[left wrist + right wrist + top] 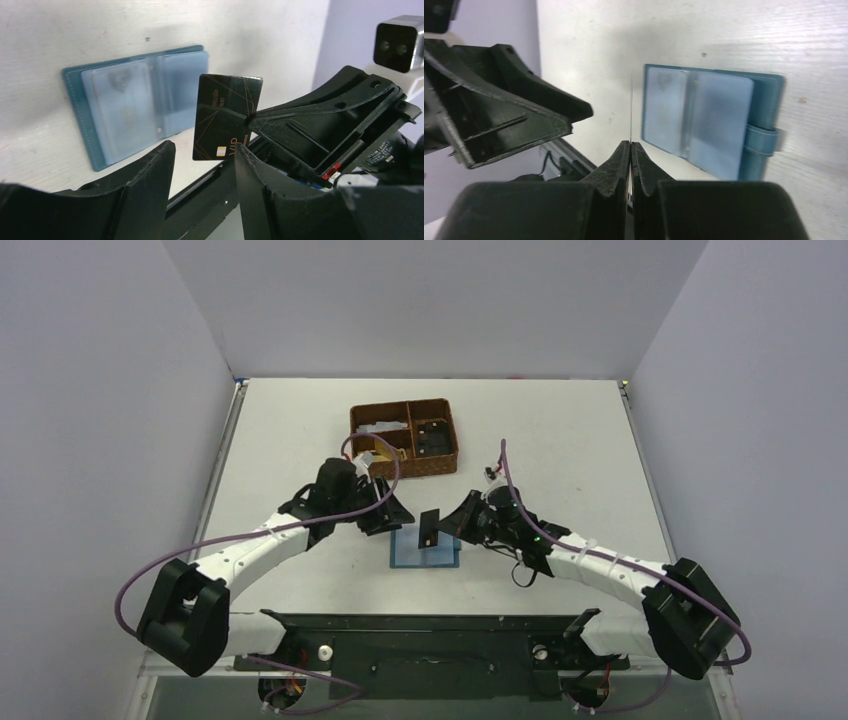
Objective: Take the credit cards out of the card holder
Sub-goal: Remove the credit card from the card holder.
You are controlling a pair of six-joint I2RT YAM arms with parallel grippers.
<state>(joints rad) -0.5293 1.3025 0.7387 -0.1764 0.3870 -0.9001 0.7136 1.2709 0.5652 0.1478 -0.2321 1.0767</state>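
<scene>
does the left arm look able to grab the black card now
Probably yes: the left gripper is open, the black card hangs upright just ahead of its gap, the right gripper pinching only one edge.

Overhead; wrists close (card holder (719, 120) shared)

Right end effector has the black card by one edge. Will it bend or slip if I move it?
Probably stiff: the card stands flat and straight out of the right end effector, with no sag. Its smooth face and narrow edge pinch suggest it may pivot or slip if bumped.
</scene>
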